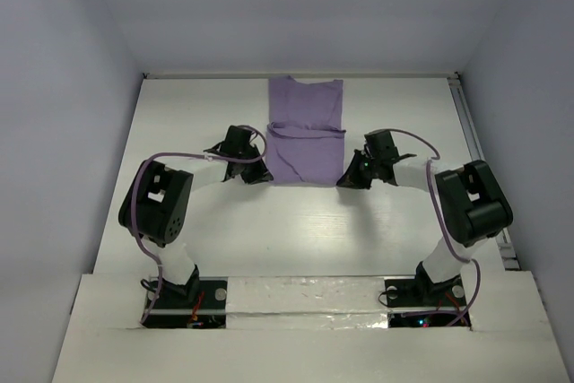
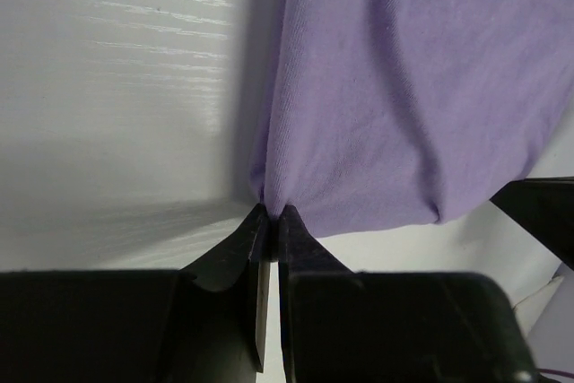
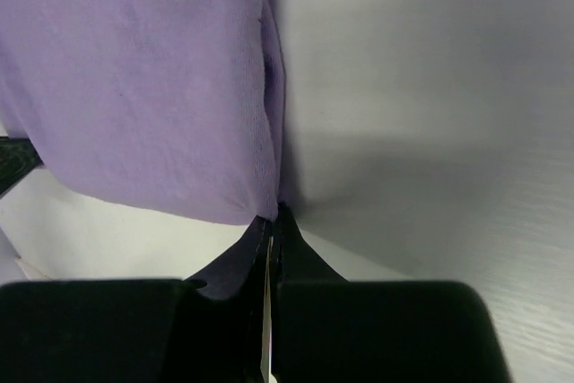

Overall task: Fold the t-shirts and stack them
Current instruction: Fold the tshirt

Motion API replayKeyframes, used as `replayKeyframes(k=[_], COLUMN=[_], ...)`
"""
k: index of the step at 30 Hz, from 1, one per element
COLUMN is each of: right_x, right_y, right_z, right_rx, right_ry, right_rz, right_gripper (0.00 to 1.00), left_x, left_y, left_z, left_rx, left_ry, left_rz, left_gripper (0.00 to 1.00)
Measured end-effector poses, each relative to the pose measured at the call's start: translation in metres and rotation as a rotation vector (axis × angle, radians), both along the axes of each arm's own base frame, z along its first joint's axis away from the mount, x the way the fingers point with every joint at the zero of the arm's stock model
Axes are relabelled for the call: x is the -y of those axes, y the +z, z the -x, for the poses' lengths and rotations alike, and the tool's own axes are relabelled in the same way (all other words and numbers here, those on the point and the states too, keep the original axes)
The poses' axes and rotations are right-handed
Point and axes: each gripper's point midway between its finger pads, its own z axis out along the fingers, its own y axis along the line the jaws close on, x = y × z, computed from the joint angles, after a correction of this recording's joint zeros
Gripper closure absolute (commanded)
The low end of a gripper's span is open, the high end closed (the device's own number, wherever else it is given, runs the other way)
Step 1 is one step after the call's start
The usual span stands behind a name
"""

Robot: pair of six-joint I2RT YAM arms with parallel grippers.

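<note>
- My left hand (image 2: pixel 272 213) is pinched shut on the near left corner of the t-shirt (image 1: pixel 305 132); in my left wrist view the two dark fingers meet with a bunched tip of lavender cloth caught between them.
- My right hand (image 3: pixel 273 217) is pinched shut in the same way on the near right corner, with only a sliver of gap between the fingers and the cloth's edge drawn into it.
- From above, the t-shirt lies as a long, narrow lavender strip in the middle of the white surface (image 1: pixel 224 239), towards the far side, its far end close to the back wall (image 1: pixel 305 15).
- A hem or folded edge crosses the strip about halfway along, so the nearer half looks like a layer laid over the farther half.
- My two hands sit at the strip's near end, the left one at its left corner and the right one at its right corner, with the cloth spanning between them.
- Both wrist views show the fabric pulled up into small puckers at the pinched corners, and a shadow under the near edge where it is raised a little off the surface.
- I can't tell how many layers each hand grips.
</note>
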Motion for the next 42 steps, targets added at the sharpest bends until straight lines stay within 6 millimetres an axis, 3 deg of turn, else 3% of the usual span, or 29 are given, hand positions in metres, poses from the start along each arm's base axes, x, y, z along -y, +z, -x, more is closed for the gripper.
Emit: replayKeyframes(k=[3,10,15,19,20,21,22,23,25,27,29,30,31,32,35,37,39,42], right_x=[0.008,0.02,0.028,0.035,0.035,0.035,0.035,0.034,0.034,0.035,0.036,0.036,0.035,0.033,0.022,0.013,-0.002,-0.031], right_y=[0.003,0.031,0.014,-0.002,-0.004,-0.003,-0.002,-0.001,0.003,0.009,0.019,0.027,0.036,0.048,0.083,0.101,0.108,0.102], right_z=[0.002,0.009,0.044,0.077,0.082,0.085,0.088,0.089,0.092,0.094,0.091,0.088,0.082,0.074,0.045,0.027,0.009,-0.015], right_rx=[0.013,0.091,0.019,-0.071,-0.086,-0.092,-0.094,-0.1,-0.102,-0.106,-0.1,-0.093,-0.072,-0.039,0.072,0.132,0.172,0.187], right_ry=[-0.003,0.032,0.059,0.076,0.079,0.082,0.085,0.086,0.098,0.107,0.115,0.117,0.122,0.129,0.138,0.147,0.167,0.215], right_rz=[0.047,0.102,0.11,0.114,0.11,0.106,0.101,0.095,0.09,0.098,0.108,0.115,0.118,0.117,0.09,0.073,0.062,0.055], right_gripper=[1.0,1.0,1.0,1.0,0.99,0.92,0.69,0.59,0.46,0.45,0.46,0.51,0.64,0.99,1.0,1.0,1.0,1.0], left_x=[-0.002,-0.007,-0.008,0.004,0.007,0.007,0.007,0.006,0.007,0.003,-0.004,-0.008,-0.011,-0.012,-0.011,-0.002,0.012,0.033], left_y=[0.002,0.015,0.006,-0.007,-0.008,-0.008,-0.009,-0.009,-0.002,0.002,0.003,0.004,0.008,0.014,0.044,0.067,0.084,0.087], left_z=[-0.001,0.008,0.05,0.091,0.099,0.104,0.108,0.112,0.113,0.112,0.115,0.115,0.114,0.111,0.093,0.079,0.069,0.07], left_rx=[0.006,0.033,-0.006,-0.067,-0.073,-0.072,-0.076,-0.084,-0.073,-0.063,-0.07,-0.073,-0.07,-0.058,0.022,0.083,0.133,0.141], left_ry=[-0.012,-0.035,-0.079,-0.144,-0.16,-0.164,-0.161,-0.157,-0.152,-0.143,-0.133,-0.127,-0.122,-0.115,-0.098,-0.095,-0.101,-0.132], left_rz=[-0.02,-0.038,-0.042,-0.037,-0.034,-0.029,-0.024,-0.017,0.002,-0.014,-0.05,-0.07,-0.088,-0.101,-0.11,-0.075,-0.019,0.035], left_gripper=[1.0,1.0,1.0,1.0,0.95,0.87,0.77,0.61,0.52,0.5,0.5,0.5,0.53,0.66,0.83,0.87,0.88,0.88])
